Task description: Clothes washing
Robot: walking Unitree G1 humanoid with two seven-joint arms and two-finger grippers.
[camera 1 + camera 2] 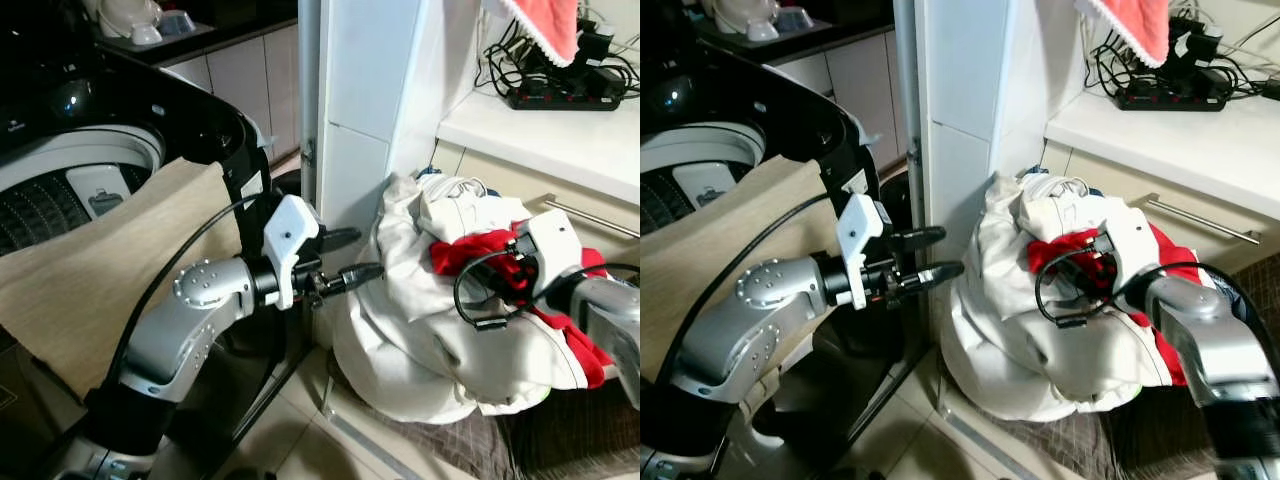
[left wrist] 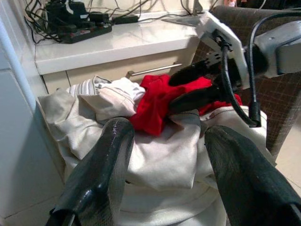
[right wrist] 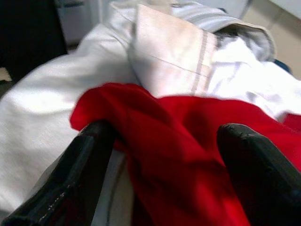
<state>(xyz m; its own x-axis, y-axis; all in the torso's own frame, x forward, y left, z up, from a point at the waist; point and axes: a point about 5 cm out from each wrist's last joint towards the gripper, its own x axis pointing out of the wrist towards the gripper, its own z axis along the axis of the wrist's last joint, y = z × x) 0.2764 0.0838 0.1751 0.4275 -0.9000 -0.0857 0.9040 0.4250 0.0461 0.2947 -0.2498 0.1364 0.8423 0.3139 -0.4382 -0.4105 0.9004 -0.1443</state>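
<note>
A pile of white laundry (image 1: 420, 320) lies right of the washing machine (image 1: 60, 170), with a red garment (image 1: 470, 250) on top. My right gripper (image 2: 173, 94) is open, and its two black fingers (image 3: 89, 155) straddle a fold of the red garment (image 3: 178, 141), just above the pile. My left gripper (image 1: 358, 255) hovers open and empty between the machine and the pile, pointing at the white clothes (image 2: 160, 160). A beige cloth (image 1: 100, 270) hangs over the machine's front rim.
A white pillar (image 1: 360, 90) stands just behind the left gripper. At the right, a white counter (image 1: 560, 130) carries a power strip (image 1: 560, 97) and cables, with a pink towel (image 1: 545, 25) hanging above. A brown checked cushion (image 1: 560, 430) lies under the pile.
</note>
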